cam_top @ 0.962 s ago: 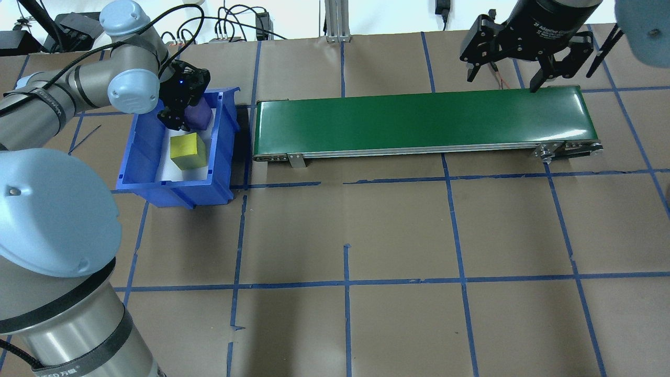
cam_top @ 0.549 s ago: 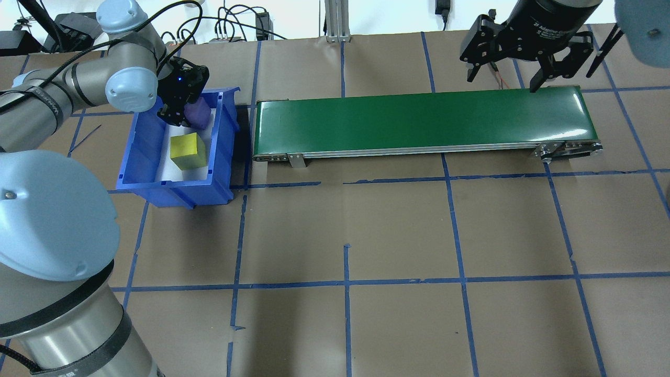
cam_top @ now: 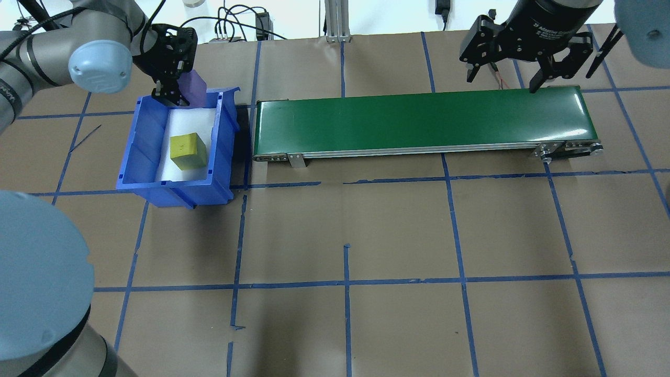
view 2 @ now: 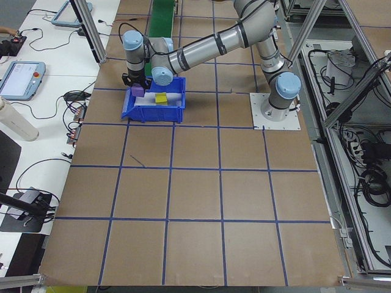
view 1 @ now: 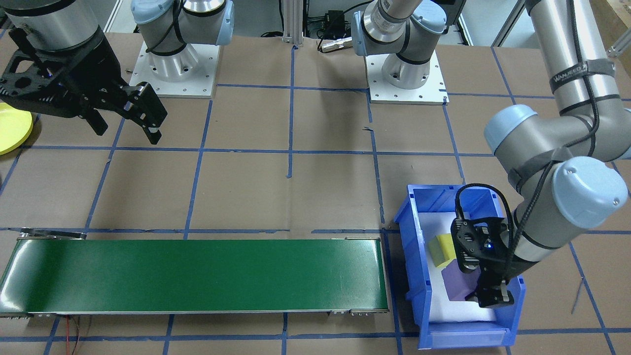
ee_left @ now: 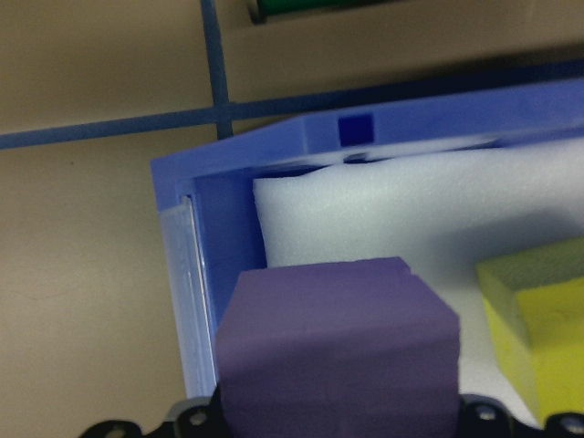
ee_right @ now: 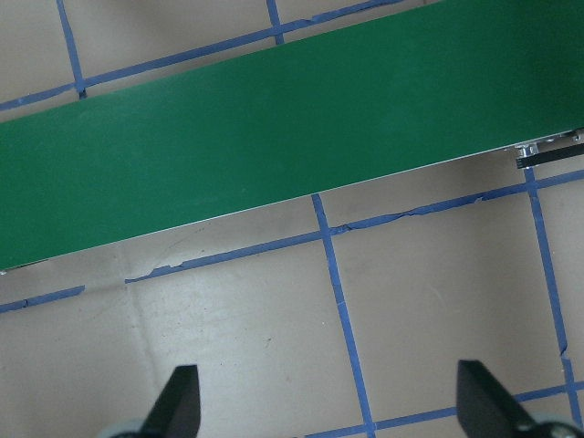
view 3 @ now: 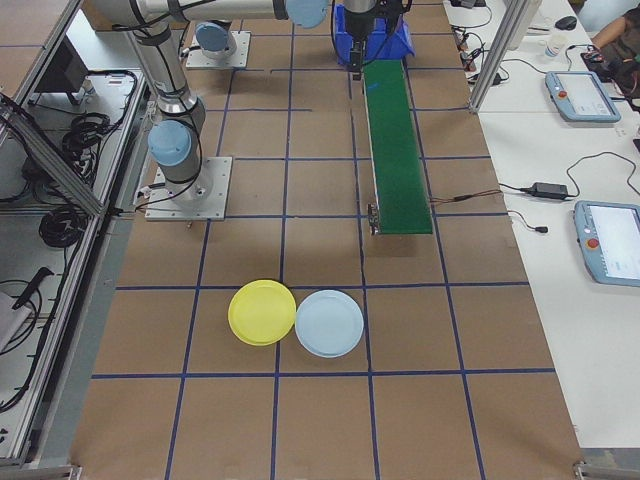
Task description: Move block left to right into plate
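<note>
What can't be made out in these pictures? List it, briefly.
- Left claw fingertips: in the left wrist view the purple block fills the foreground and covers them.
- Yellow plate: cut off by the front-facing view's left edge and partly behind the right claw; absent from the overhead view.
- Blue bin contents: tiny in the exterior left view.
</note>
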{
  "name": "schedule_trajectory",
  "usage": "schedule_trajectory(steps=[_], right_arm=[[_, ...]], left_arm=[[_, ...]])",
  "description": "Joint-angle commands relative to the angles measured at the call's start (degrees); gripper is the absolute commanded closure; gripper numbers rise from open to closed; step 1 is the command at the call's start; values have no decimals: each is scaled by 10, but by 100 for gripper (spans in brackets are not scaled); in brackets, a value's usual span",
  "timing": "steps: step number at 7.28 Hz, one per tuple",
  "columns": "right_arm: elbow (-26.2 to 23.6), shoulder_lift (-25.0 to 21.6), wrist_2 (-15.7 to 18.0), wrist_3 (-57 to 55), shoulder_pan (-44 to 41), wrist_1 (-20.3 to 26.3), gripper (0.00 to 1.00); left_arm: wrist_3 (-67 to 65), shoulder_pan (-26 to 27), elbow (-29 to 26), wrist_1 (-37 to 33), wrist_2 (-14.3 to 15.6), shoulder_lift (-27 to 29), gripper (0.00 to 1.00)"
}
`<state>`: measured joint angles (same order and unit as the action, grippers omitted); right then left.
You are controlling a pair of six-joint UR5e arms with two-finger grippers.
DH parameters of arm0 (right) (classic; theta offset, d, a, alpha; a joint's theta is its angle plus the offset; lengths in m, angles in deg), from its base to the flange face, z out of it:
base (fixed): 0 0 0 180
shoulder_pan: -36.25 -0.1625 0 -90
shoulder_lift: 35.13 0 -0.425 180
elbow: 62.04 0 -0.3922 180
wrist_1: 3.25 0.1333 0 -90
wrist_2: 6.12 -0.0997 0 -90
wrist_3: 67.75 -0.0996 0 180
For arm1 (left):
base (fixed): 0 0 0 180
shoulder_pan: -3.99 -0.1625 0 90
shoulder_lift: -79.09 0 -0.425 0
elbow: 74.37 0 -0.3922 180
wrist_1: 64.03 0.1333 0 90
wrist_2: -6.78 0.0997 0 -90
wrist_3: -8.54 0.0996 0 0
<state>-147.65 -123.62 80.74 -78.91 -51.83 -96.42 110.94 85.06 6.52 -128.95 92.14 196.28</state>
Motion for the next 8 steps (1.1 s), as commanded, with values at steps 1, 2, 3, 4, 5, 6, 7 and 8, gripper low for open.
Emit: schedule_trajectory(steps=[1,2,3,4,5,6,7,8], right_arm=[[0,0,0,0,0,0,0],[0,1,0,1,0,0,0],[0,1,1,0,0,0,0],[0,1,1,0,0,0,0],[0,1,1,1,0,0,0],[0,1,0,1,0,0,0],[0,1,1,0,0,0,0],[0,1,1,0,0,0,0]], left_arm=[[-37,83,0,-30,4,-34,42],[-80,118,1,-29,2,-18,42],[-84,126,1,-11,-7,22,42],[-78,136,2,27,-9,60,42],[-58,137,2,43,-8,73,40],[-58,137,2,35,-6,73,10],[-63,137,2,4,-5,64,5],[-68,137,2,-12,-4,42,5]])
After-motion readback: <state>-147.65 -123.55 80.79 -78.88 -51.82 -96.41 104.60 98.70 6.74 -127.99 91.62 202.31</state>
